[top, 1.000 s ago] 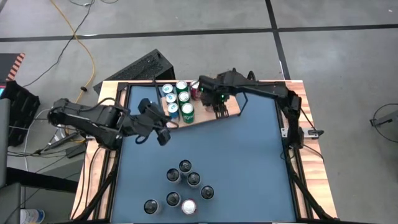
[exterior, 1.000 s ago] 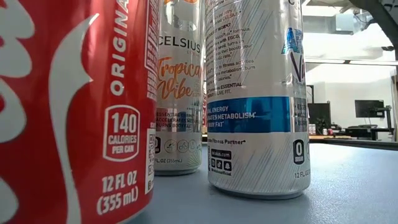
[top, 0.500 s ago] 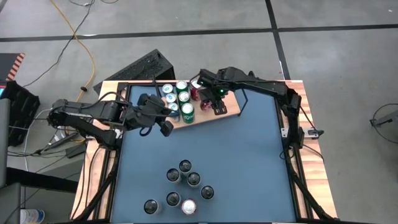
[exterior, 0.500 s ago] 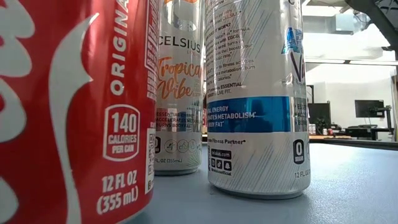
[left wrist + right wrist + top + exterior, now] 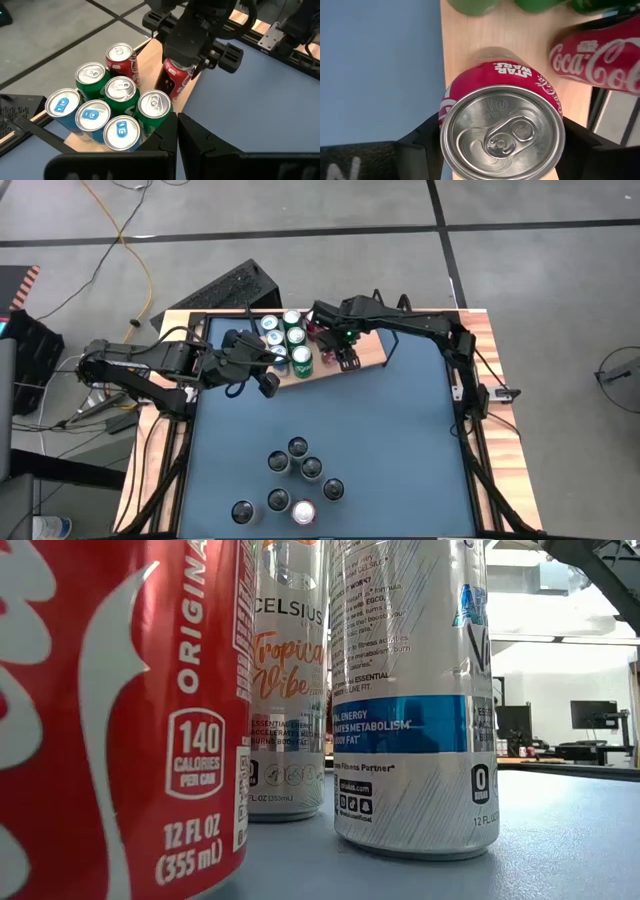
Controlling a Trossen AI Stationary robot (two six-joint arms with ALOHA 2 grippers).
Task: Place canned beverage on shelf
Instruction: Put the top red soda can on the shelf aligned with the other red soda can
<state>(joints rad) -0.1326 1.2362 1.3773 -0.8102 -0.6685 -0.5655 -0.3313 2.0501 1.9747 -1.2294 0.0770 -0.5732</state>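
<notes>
The shelf [image 5: 370, 356] is a light-wood board at the table's far side. On its left part stand three blue-topped cans [image 5: 90, 116], three green cans [image 5: 120, 91] and one red can [image 5: 120, 57]. My right gripper [image 5: 345, 356] is over the shelf, shut on a red Coca-Cola can [image 5: 502, 132], which also shows in the left wrist view [image 5: 175, 82], just right of the group. My left gripper [image 5: 265, 384] is shut and empty, at the shelf's near left corner. My right gripper pinches the red can between its two fingers [image 5: 422, 137], one on each side of the can's wall [image 5: 445, 107] near its top. The fingers come from above, pointing down. The can stands upright over the board [image 5: 470, 40]; whether its bottom touches, I cannot tell.
Several more cans [image 5: 300, 480] stand in a cluster near the table's near edge; a red one [image 5: 110, 720] and two tall silver ones [image 5: 410, 690] fill the low view. A black wire bracket [image 5: 392, 340] rises at the shelf's right end. Bare blue tabletop [image 5: 400, 440] lies between.
My left gripper has gone a little toward the far edge, up to the shelf's near left corner, and has stayed shut. My right gripper has shifted a little toward the table's left along the shelf, closer to the standing cans.
</notes>
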